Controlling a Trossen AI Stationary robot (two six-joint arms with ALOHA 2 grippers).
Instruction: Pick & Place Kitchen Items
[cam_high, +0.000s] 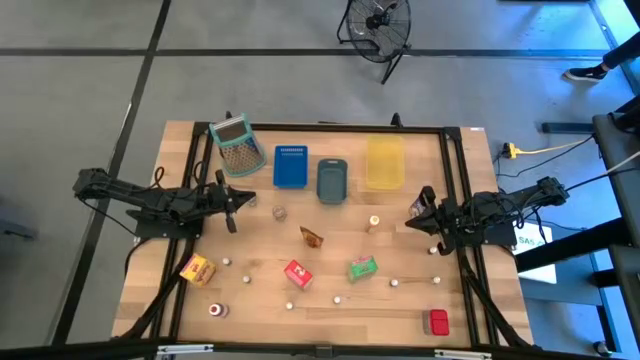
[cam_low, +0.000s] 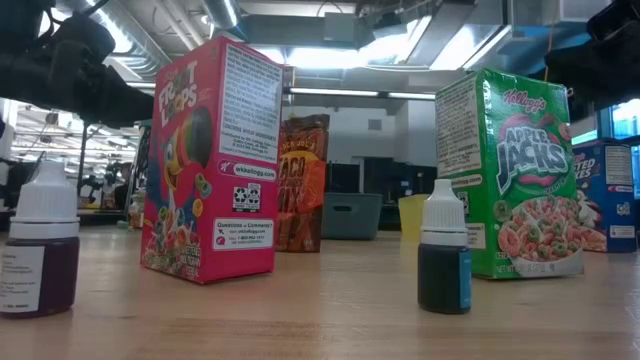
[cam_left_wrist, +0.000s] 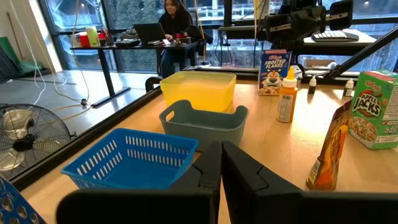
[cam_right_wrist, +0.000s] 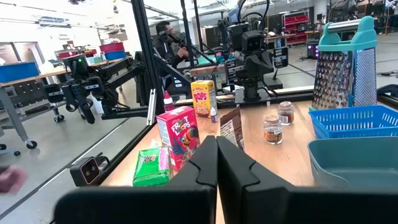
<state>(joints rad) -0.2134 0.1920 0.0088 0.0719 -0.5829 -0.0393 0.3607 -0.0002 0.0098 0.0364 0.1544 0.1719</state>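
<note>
Nearest the table's front edge, a small red box (cam_high: 438, 321) sits at the right corner and a red-capped jar (cam_high: 214, 310) toward the left, with tiny white-capped dropper bottles (cam_high: 338, 298) scattered between. A little farther back stand the yellow-orange Corn Pops carton (cam_high: 198, 269), the red Froot Loops carton (cam_high: 297, 273) and the green Apple Jacks carton (cam_high: 362, 267), then the brown snack packet (cam_high: 312, 237), an orange-filled bottle (cam_high: 374, 223) and a small jar (cam_high: 279, 213). Every item appears to lie loose on the wood, so the sorting looks barely begun. The left gripper (cam_high: 230, 203) and right gripper (cam_high: 421, 211) hover at mid-table, each with its jaws closed on nothing. Along the far edge wait the blue basket tray (cam_high: 291, 166), grey tray (cam_high: 331, 180) and yellow tray (cam_high: 385, 163), seemingly all empty, with a grater (cam_high: 236, 146) standing at the left end. Stray bottles may crowd any approach.
</note>
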